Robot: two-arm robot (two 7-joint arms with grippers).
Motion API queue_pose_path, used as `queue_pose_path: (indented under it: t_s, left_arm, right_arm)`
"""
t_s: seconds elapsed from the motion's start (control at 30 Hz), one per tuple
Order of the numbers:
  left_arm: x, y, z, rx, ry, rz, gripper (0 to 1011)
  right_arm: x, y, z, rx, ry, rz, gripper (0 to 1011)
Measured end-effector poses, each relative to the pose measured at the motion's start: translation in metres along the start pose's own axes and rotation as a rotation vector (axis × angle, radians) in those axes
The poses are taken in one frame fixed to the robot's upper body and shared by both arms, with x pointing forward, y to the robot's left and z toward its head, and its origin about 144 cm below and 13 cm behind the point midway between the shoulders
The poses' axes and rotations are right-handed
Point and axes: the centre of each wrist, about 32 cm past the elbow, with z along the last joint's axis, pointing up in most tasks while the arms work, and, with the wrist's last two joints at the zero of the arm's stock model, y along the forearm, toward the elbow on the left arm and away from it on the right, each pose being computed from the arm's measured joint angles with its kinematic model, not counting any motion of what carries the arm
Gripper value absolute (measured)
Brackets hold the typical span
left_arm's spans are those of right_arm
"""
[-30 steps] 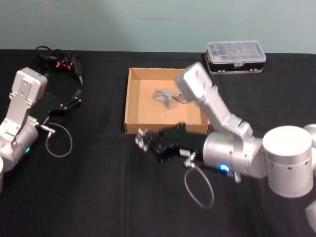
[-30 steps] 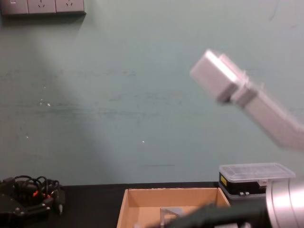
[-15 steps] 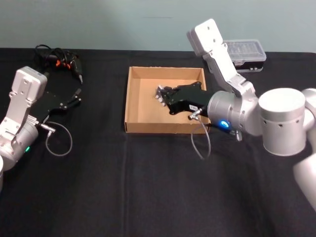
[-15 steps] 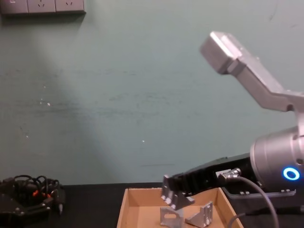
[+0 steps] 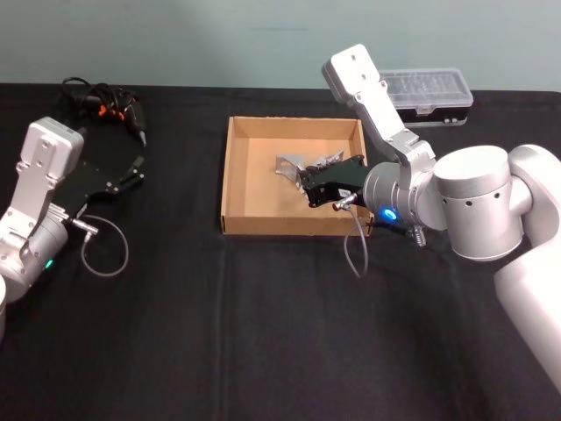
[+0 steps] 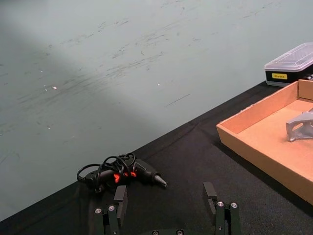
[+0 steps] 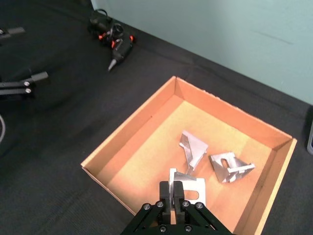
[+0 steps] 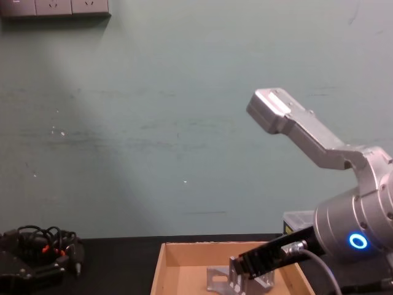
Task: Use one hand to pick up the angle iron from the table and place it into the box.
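The right gripper (image 7: 177, 192) had swung rightward and lower inside the box (image 5: 230, 184), jaws still clamped on the angle iron (image 7: 187, 183), now ready for release beside two others.

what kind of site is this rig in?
Probably a lab or workshop bench: a black table against a plain teal wall, a clear-lidded parts case, a corded tool and wall sockets.

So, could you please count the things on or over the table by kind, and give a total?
Angle irons: 3 (two lying in the box, one held in the right end effector)
Cardboard box: 1
Clear-lidded case: 1
Cabled black tool: 1
Total: 6
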Motion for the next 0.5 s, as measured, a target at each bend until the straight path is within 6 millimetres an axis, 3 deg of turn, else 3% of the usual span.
queue_pose_path:
  t_s: [0.5]
  left_arm:
    - [0.0000, 0.0000, 0.0000, 0.000, 0.000, 0.000, 1011]
  right_arm:
    - [0.0007, 0.0077, -0.0022, -0.034, 0.010, -0.008, 52]
